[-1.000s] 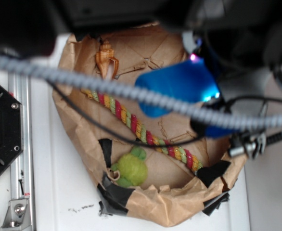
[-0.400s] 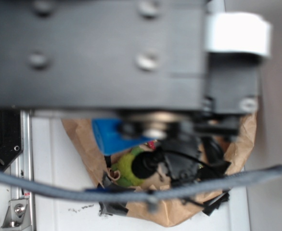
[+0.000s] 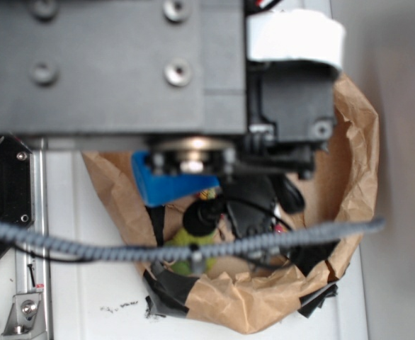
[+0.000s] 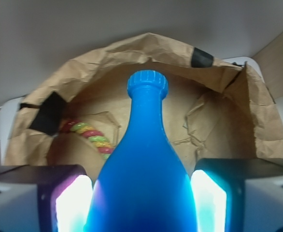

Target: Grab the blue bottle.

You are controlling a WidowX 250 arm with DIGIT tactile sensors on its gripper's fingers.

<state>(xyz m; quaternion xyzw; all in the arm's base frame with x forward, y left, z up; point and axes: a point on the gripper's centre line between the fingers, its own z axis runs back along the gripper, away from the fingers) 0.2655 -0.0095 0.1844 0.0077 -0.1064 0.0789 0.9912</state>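
Note:
The blue bottle (image 4: 144, 164) fills the middle of the wrist view, cap (image 4: 147, 83) pointing away from me over the brown paper basket (image 4: 107, 58). My gripper (image 4: 140, 203) is shut on the blue bottle's wide body, and both glowing pads (image 4: 74, 203) press against its sides. In the exterior view my arm (image 3: 122, 64) covers most of the scene. Only a blue corner of the bottle (image 3: 166, 187) shows beneath it, and the gripper itself is partly hidden there.
A striped rope (image 4: 91, 135) lies in the basket to the bottle's left. A green toy (image 3: 186, 249) peeks out under the arm. Black tape (image 3: 168, 287) patches the paper rim (image 3: 353, 163). A grey cable (image 3: 278, 241) crosses the front.
The arm has swung across the exterior view and now covers the basket. The bottle has shifted from the right side to the left, held in the gripper throughout.

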